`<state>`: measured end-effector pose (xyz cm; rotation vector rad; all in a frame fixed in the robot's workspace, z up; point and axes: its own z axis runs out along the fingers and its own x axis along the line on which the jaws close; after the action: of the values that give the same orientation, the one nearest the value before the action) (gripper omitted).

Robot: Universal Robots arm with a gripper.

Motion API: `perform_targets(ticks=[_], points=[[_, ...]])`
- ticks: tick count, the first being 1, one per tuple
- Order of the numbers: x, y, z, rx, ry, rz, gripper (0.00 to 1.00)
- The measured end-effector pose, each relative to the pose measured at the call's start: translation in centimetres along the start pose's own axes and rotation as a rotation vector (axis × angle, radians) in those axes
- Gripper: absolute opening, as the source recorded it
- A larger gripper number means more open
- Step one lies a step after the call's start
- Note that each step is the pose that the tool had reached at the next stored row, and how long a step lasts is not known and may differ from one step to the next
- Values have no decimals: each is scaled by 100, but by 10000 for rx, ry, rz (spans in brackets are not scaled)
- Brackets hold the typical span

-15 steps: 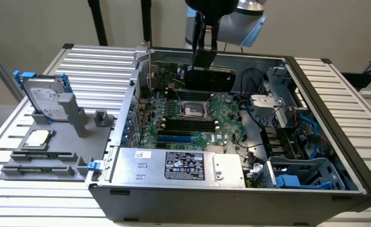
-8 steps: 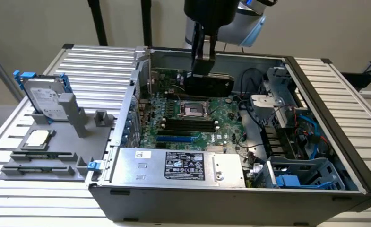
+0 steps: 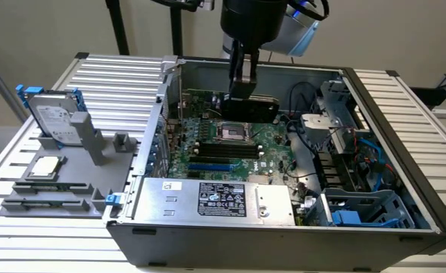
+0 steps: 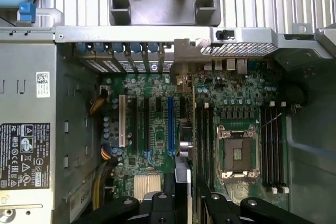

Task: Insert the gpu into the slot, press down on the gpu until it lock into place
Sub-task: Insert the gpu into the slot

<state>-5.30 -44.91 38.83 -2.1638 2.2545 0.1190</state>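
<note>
The gpu (image 3: 258, 109) is a thin black card hanging upright above the motherboard, inside the open computer case. My gripper (image 3: 243, 94) comes down from above and is shut on the card's top edge. In the wrist view the gpu (image 4: 182, 177) appears edge-on between my gripper's (image 4: 182, 195) black fingers. The slot (image 3: 211, 167) is a bright-blue strip on the board, nearer the power supply than the card in the exterior view. In the wrist view the slot (image 4: 170, 124) runs parallel to the card's edge, just beside it. The card is above the board, not seated.
A silver labelled power supply (image 3: 215, 199) fills the case's near end. The processor socket (image 3: 233, 133) and black memory strips (image 3: 224, 150) lie beside the slot. Cables (image 3: 306, 96) and a blue drive cage (image 3: 359, 210) occupy the exterior view's right. A hard drive (image 3: 52, 116) stands on a grey fixture outside.
</note>
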Motion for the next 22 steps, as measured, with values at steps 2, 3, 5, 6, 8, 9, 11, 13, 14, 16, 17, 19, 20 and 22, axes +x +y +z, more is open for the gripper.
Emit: perform_targets(ticks=[2, 3, 5, 6, 8, 9, 11, 13, 14, 16, 17, 19, 20, 22], points=[[2, -1, 36, 1, 0, 0, 26], [5, -3, 72, 3, 0, -4, 26], [8, -5, 126, 6, 1, -12, 26], [9, -7, 144, 8, 0, -15, 26], [12, -9, 181, 13, 1, -25, 26], [13, -9, 199, 16, 1, -28, 26], [15, -11, 235, 22, 1, -37, 26], [17, -12, 271, 28, 0, -43, 26], [18, -13, 290, 31, 0, -45, 26], [21, -14, 326, 36, 1, -48, 26], [22, -15, 344, 38, 1, -48, 26], [24, -17, 380, 44, 0, -50, 26], [25, -18, 398, 46, 0, -50, 26], [28, -19, 434, 49, 1, -51, 26]])
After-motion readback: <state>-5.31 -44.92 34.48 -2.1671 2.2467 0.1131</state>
